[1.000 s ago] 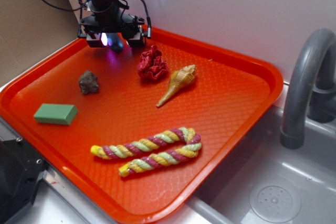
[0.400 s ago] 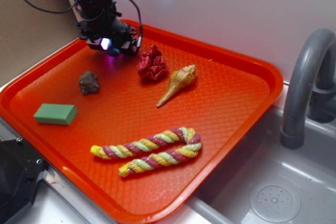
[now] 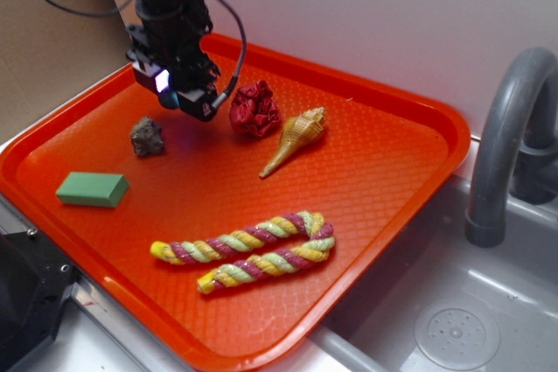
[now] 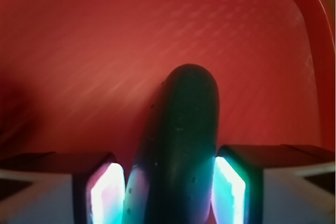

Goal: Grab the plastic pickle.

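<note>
The plastic pickle [image 4: 184, 140] is a smooth, dark oval lump that stands lengthwise between the two lit pads in the wrist view. Both pads touch its sides. My gripper [image 4: 168, 190] is shut on it. In the exterior view my gripper [image 3: 185, 95] hangs over the back left part of the orange tray [image 3: 397, 98], just left of a red crumpled cloth. Only a dark bit of the pickle [image 3: 172, 99] shows under the fingers there. It seems to be held slightly above the tray floor.
On the tray lie a rough stone [image 3: 146, 137], a green block [image 3: 91, 189], a red crumpled cloth [image 3: 254, 108], a shell [image 3: 296, 138] and a twisted rope toy [image 3: 248, 250]. A grey faucet [image 3: 510, 145] and sink [image 3: 453, 328] are to the right.
My gripper closed on the pickle at the tray's back edge. It then carried the pickle forward and a little left, toward the stone.
</note>
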